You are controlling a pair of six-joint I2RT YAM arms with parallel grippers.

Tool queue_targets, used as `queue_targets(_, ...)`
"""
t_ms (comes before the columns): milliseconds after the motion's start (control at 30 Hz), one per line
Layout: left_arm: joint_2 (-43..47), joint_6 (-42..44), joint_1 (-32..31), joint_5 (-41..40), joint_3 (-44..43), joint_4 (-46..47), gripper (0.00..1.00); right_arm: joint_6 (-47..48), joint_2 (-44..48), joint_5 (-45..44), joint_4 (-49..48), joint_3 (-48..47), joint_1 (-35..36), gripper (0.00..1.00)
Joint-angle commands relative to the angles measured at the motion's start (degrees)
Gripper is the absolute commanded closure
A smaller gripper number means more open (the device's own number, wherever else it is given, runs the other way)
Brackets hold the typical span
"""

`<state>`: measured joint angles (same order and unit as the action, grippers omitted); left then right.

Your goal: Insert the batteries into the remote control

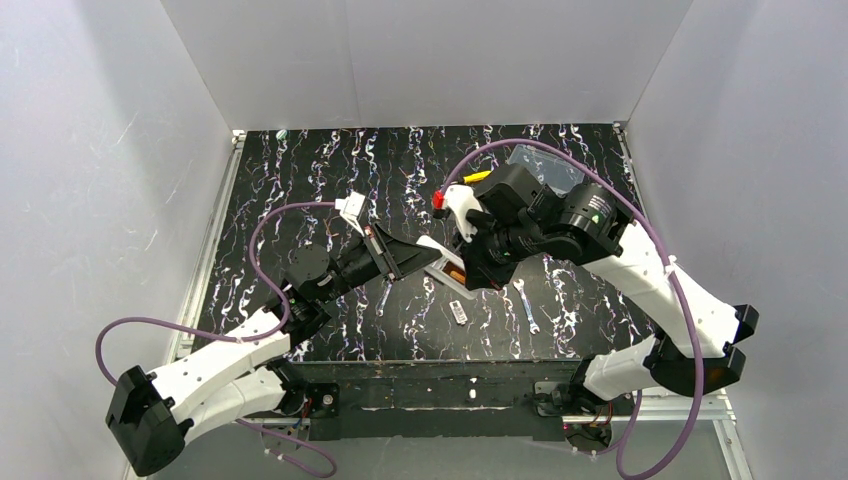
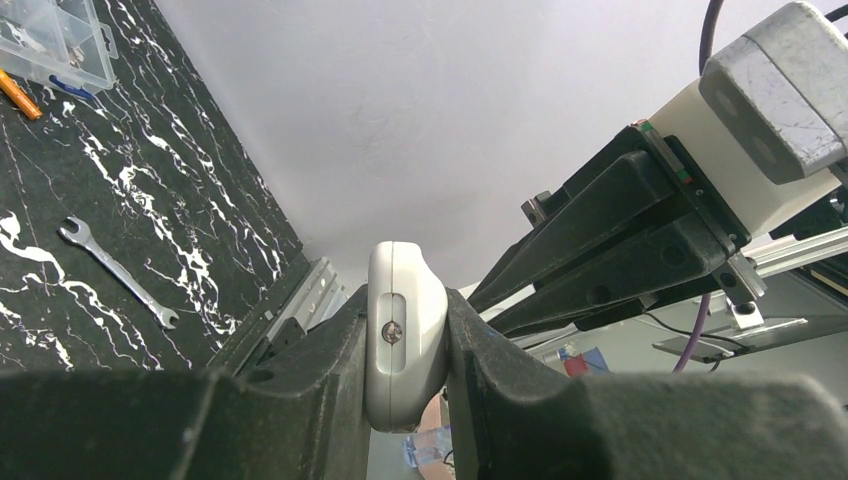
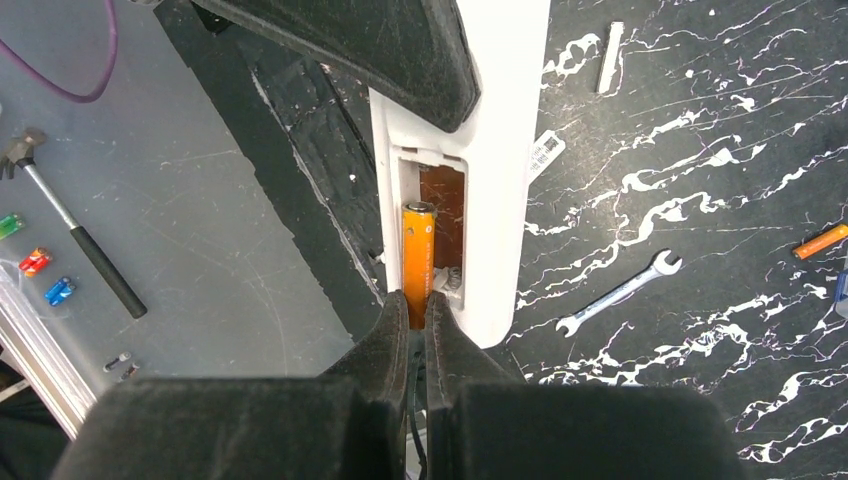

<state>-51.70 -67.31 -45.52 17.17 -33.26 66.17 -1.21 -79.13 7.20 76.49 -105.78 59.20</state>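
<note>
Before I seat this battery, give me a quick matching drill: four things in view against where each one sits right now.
Things:
1. remote control
2. battery
3. spanner
4. hammer

Places:
A. flat on the marbled tabletop
B. pinched by the right gripper, lying in the open compartment
C. on the grey surface beside the table
D. clamped in the left gripper

Pairs: 1-D, 2-B, 3-A, 4-C
</note>
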Motion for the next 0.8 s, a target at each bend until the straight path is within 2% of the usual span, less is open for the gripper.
queue_targets(0,0.79,-0.47,0.06,2.03,-0.88,8.00,1.00,0.23,-0.47,-0.18,-0.45,-2.30,0.21,0.99)
queue_targets(767,-0.25,0.40,0.02,2.37,-0.84,10.38,1.00,-3.99,-2.74,-1.39,3.32,-3.31,0.21,0.95)
